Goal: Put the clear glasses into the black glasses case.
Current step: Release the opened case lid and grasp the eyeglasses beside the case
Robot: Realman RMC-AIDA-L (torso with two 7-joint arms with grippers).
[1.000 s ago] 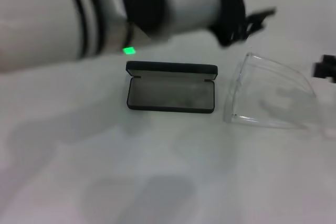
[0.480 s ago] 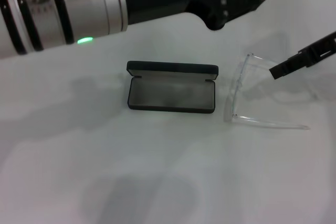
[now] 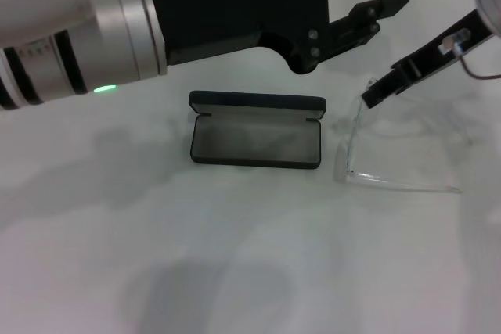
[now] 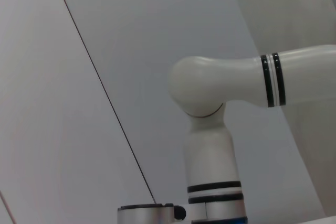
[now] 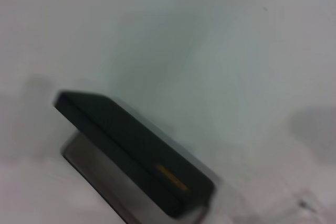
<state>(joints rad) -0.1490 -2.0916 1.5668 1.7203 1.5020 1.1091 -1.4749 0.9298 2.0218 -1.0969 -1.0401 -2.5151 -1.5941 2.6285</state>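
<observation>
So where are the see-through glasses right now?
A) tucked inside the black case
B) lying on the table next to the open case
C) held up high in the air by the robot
B: the clear glasses lie on the white table on the robot's right of the black glasses case, which stands open with nothing on its grey lining, and the right gripper is still above their far corner.

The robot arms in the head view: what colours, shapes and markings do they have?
The left arm is a thick silver-grey cylinder with dark rings and a small green light; it ends in a boxy black housing and a black left pincer with angular fingers. The right pincer is slim and black, on a pale arm, with a thin cable beside it.
</observation>
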